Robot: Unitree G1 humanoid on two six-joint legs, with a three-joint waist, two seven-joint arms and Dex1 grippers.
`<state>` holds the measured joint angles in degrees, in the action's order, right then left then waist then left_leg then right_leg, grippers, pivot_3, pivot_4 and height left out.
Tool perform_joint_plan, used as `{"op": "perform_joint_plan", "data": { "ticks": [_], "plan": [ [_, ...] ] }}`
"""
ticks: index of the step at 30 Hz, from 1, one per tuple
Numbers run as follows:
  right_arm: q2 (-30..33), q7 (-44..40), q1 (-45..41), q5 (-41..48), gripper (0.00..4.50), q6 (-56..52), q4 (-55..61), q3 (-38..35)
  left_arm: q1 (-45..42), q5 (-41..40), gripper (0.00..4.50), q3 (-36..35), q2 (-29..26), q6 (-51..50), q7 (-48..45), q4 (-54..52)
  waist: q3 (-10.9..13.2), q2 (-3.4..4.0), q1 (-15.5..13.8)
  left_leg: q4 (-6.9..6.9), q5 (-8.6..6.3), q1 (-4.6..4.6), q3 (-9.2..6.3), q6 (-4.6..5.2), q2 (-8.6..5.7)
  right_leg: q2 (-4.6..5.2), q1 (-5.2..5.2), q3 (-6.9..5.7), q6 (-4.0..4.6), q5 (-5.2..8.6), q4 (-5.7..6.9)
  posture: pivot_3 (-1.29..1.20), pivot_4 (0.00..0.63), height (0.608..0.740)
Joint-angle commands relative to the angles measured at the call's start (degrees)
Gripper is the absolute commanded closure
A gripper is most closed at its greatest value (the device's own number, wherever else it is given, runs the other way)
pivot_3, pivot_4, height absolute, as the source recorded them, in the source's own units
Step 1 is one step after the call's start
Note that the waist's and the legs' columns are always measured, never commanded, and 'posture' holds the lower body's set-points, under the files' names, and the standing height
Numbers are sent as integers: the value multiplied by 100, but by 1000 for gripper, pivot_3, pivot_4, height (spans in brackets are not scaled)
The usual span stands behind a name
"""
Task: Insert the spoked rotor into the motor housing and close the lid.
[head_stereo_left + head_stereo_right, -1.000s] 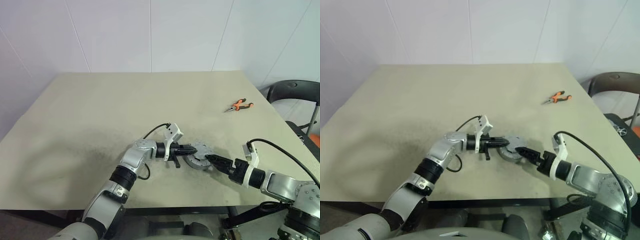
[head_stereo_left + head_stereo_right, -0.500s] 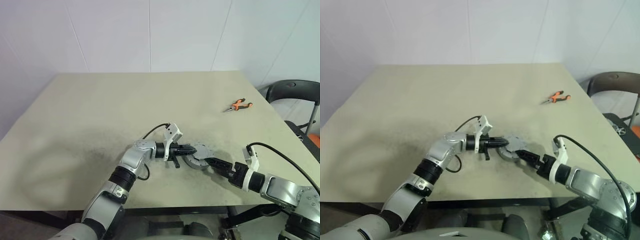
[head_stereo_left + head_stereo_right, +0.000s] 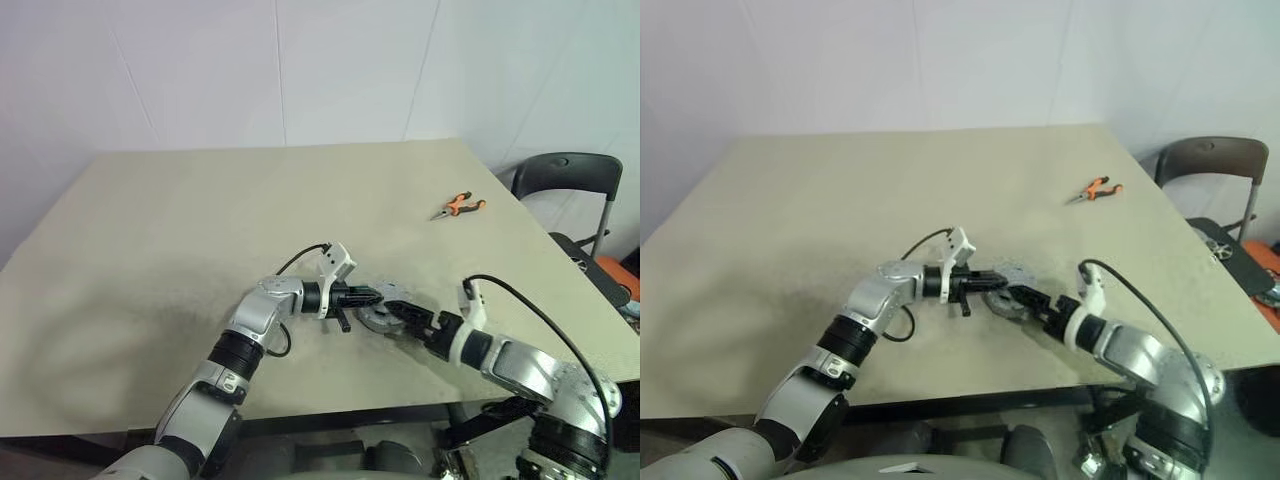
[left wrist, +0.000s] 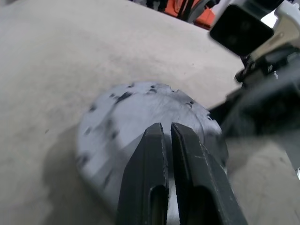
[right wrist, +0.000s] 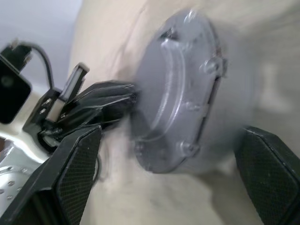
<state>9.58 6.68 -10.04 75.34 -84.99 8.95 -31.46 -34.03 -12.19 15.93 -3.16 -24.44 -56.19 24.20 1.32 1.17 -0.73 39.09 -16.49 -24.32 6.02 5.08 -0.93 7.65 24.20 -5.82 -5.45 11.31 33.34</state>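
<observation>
We see the lid sitting as a grey metal cap on the motor housing, near the front edge of the counter between our two hands. From the pictures we cannot tell whether it is fully seated. Our left hand is closed, its fingers pressed together with nothing between them, the tips resting on the lid's top face. Our right hand is spread wide, its two pads standing either side of the lid's rim without gripping it.

We judge the lid stiff and fairly heavy for its size, smooth bare metal that could slip under rubber pads. Its stepped rim with small lugs looks the best place to take hold, across the full width. A firm, even press on the top should suit it; it does not look fragile.

Orange-handled pliers lie far right, well apart.
</observation>
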Motion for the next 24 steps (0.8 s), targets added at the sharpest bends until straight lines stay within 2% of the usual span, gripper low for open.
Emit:
{"op": "perform_joint_plan", "data": {
  "ticks": [1, 10, 16, 24],
  "plan": [
    [-91, 138, -322, 503, 36, 173, 59, 290, 20, 30, 4155, 108, 46, -71, -7, 0, 1, 9, 3, 0, 0, -3, 0, 0, 0, 0, 5, 0, 0, 0, 2, 0, 0, 740],
    [337, 239, -233, 292, 36, 544, -216, 389, 8, 36, 4155, 5, 20, -27, 52, 55, 2, 9, -1, 1, 2, -9, 4, 2, -3, 0, 10, 0, 0, 0, 1, 0, 0, 740],
    [422, 284, -159, -229, 36, 1112, -355, 413, 126, -45, 4155, -88, -97, -106, 94, -117, 1, 8, 17, 2, 2, -5, 4, 2, -3, -1, 8, 1, 0, 0, 1, 0, 0, 740],
    [514, 130, 106, -349, 36, 1512, -353, 334, 343, -128, 4155, -258, -338, -213, 245, -290, 1, 6, 31, 2, 1, 8, 4, 1, 2, -3, 3, 1, 0, 0, 9, 0, 0, 740]
  ]
}}
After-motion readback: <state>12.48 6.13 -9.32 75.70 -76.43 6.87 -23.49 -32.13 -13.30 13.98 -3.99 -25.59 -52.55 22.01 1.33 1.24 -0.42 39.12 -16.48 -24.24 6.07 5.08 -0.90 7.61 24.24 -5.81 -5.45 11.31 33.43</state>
